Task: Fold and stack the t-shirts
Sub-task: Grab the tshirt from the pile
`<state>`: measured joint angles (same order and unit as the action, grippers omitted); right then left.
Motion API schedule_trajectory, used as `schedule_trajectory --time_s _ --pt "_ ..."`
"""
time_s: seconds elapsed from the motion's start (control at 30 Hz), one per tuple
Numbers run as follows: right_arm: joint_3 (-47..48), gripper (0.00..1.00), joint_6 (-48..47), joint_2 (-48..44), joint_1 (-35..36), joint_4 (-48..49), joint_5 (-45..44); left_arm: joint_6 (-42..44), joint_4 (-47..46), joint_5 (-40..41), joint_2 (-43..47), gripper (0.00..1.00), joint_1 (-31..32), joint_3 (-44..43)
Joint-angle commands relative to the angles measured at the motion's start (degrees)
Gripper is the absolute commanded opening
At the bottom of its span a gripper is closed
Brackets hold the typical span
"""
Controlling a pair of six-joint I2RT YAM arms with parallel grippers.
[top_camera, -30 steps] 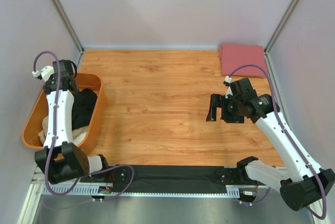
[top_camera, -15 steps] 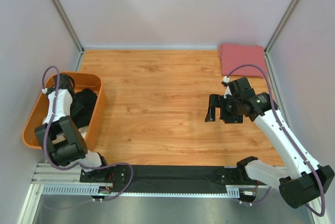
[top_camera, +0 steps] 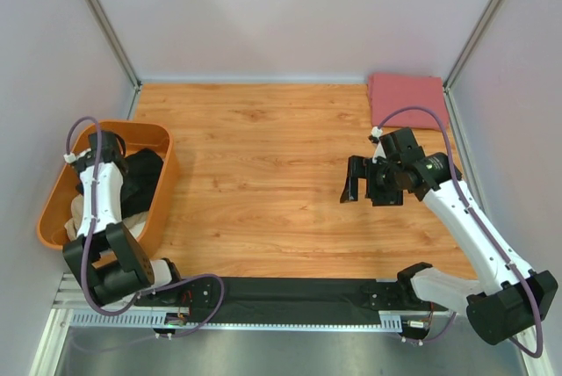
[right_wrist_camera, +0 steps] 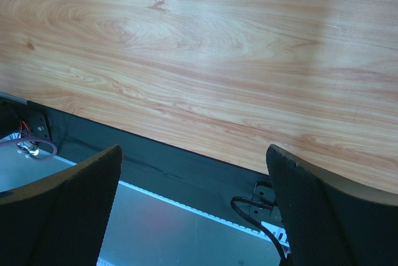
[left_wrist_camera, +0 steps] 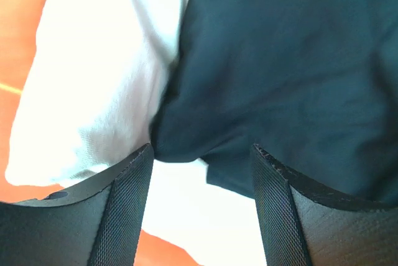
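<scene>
my left jaws have spread wide since a second ago, released, just over the black t-shirt [left_wrist_camera: 298, 61] beside a pale cloth [left_wrist_camera: 106, 73] in the orange tub [top_camera: 165, 184]. my right jaws hang open above the bench [top_camera: 263, 183]; the pinkish-red t-shirt [top_camera: 407, 99] lies folded at its far right corner.

So our left arm [top_camera: 97, 196] is reaching forward over the orange tub, wrist tipped down. The left gripper [left_wrist_camera: 200, 151] has its jaws apart with nothing between them. Our right arm [top_camera: 465, 218] stretches forward and bends in toward the middle, right gripper [top_camera: 354, 184] pointing left, jaws wide, gripping nothing.
</scene>
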<state>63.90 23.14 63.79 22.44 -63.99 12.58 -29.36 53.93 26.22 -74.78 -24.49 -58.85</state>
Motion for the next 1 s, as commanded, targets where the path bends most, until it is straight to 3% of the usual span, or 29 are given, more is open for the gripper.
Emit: schedule_trajectory --time_s 0.0,0.17,0.27,0.3,0.37,0.53,0.6,0.8,0.97 --pt "0.35 1.0 0.68 -0.51 0.15 1.67 1.05 -0.78 1.62 1.82 1.05 0.71 -0.64 2.68" --pt "-0.18 1.0 0.07 -1.39 0.15 1.15 0.08 -0.43 -0.05 0.24 -1.24 0.67 -3.02 3.13" --pt "-0.53 1.0 -0.02 -1.74 0.15 1.32 0.08 0.97 -3.74 -1.34 -2.12 0.44 -3.28 2.87" --pt "-0.53 1.0 -0.02 -1.65 0.15 1.49 0.16 1.41 -4.27 -1.78 -2.38 0.32 -3.28 1.73" --pt "-0.36 1.0 -0.11 -1.56 0.15 1.5 0.34 2.2 -4.89 -2.14 -2.73 0.27 -3.28 0.58" --pt "-0.27 1.0 -0.11 -1.65 0.15 1.76 0.34 2.83 -5.43 -5.19 -1.69 0.0 -3.11 -1.79" --pt "-0.53 1.0 0.07 -1.65 0.15 1.76 0.43 0.38 -3.23 -7.05 0.76 0.0 -2.06 -3.72" --pt "-0.97 1.0 1.38 -1.39 0.15 1.94 1.57 -13.49 2.57 -10.66 8.67 0.0 10.5 -15.75" --pt "0.26 1.0 1.82 -0.86 0.15 0.79 2.27 -20.9 -3.65 -16.54 16.85 0.0 15.52 -26.64"
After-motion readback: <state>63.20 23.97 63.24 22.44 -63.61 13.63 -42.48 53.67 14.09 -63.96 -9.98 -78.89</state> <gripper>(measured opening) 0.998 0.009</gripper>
